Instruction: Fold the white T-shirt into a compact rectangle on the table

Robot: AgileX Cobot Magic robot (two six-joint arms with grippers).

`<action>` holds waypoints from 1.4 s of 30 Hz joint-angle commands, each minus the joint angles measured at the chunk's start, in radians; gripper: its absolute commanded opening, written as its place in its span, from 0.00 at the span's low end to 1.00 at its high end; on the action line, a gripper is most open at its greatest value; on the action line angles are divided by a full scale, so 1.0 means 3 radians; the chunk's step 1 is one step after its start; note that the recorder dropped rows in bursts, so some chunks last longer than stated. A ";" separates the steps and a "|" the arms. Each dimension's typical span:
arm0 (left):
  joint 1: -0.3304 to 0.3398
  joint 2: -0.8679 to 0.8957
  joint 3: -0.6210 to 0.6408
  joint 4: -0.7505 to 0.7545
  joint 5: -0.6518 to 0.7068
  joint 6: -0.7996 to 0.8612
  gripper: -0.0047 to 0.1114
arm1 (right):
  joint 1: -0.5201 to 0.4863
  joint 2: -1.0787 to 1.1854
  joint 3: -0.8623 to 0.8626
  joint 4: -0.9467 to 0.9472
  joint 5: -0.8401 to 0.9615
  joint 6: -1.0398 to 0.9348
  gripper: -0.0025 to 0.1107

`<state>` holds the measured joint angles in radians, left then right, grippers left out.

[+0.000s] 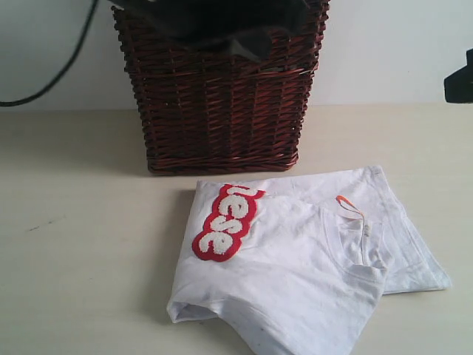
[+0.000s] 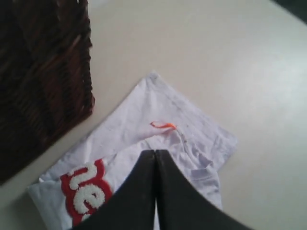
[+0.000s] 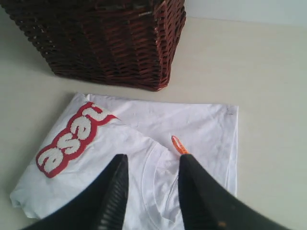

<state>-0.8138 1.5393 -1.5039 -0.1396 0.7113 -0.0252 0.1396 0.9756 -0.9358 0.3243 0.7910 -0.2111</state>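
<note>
The white T-shirt (image 1: 295, 259) lies folded in a rough rectangle on the table (image 1: 74, 259), just in front of the basket. Its red letter band (image 1: 228, 222) faces up at the left, and an orange neck loop (image 1: 347, 203) shows at the collar. My left gripper (image 2: 156, 152) is moving high in front of the basket with its fingers pressed together and nothing between them. Above the collar of the T-shirt (image 3: 144, 120), my right gripper (image 3: 153, 160) stands open, one fingertip beside the orange loop (image 3: 179, 144). Only my left gripper's fingers appear in the exterior view.
A dark red-brown wicker basket (image 1: 222, 96) stands behind the shirt, close to its far edge. A black cable (image 1: 59, 74) hangs at the back left. A dark shape (image 1: 458, 78) juts in at the right edge.
</note>
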 commanded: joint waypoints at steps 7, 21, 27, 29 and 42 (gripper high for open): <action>-0.0014 -0.1503 0.1443 0.0015 -0.1213 0.0009 0.04 | -0.0002 0.0226 0.0521 0.0007 -0.0286 0.0045 0.36; -0.0014 -0.2044 0.1880 0.0015 -0.0941 0.0258 0.04 | -0.0002 0.2139 0.0535 0.0650 -0.0680 -0.0327 0.65; -0.0007 -0.2101 0.2012 0.0015 -0.1004 0.0268 0.04 | -0.0002 0.2597 0.0535 0.0667 -0.1067 -0.0327 0.63; -0.0007 -0.2101 0.2013 0.0015 -0.1011 0.0268 0.04 | -0.0002 0.2698 0.0535 0.0675 -0.1155 -0.0333 0.59; -0.0007 -0.2101 0.2013 0.0015 -0.0964 0.0268 0.04 | -0.0002 0.2744 0.0535 0.1392 -0.1181 -0.1137 0.05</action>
<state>-0.8138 0.9167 -0.9043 -0.1355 0.4218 0.0510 0.1396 1.8123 -0.7772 0.7217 0.4385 -0.5220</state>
